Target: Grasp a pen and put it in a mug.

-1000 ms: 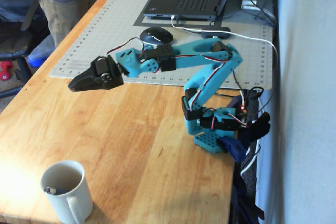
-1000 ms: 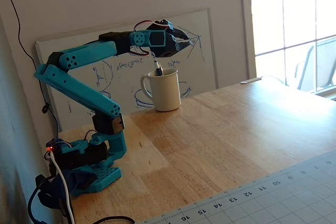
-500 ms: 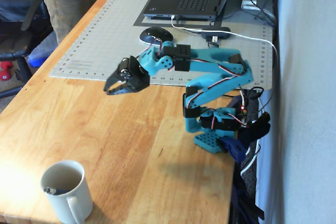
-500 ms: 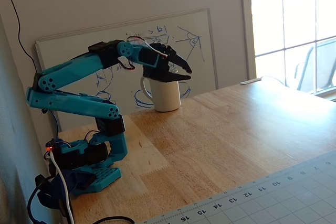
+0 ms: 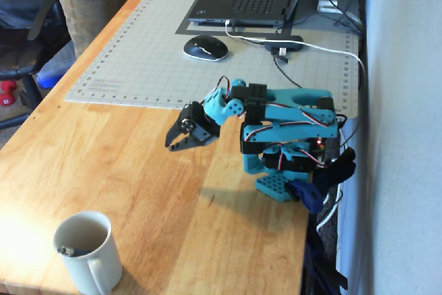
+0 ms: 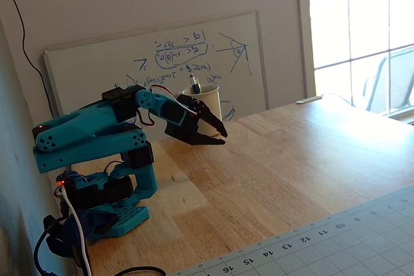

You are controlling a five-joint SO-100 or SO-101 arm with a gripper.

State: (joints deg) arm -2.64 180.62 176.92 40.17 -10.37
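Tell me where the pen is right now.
The pen stands inside the mug at the bottom left of a fixed view, well clear of the gripper.

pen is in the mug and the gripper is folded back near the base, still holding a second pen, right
Not quite. The pen is in the mug, and the gripper is folded back near the arm's base, but it holds nothing: both fixed views show its jaws apart with only air between them, and no second pen is in sight.
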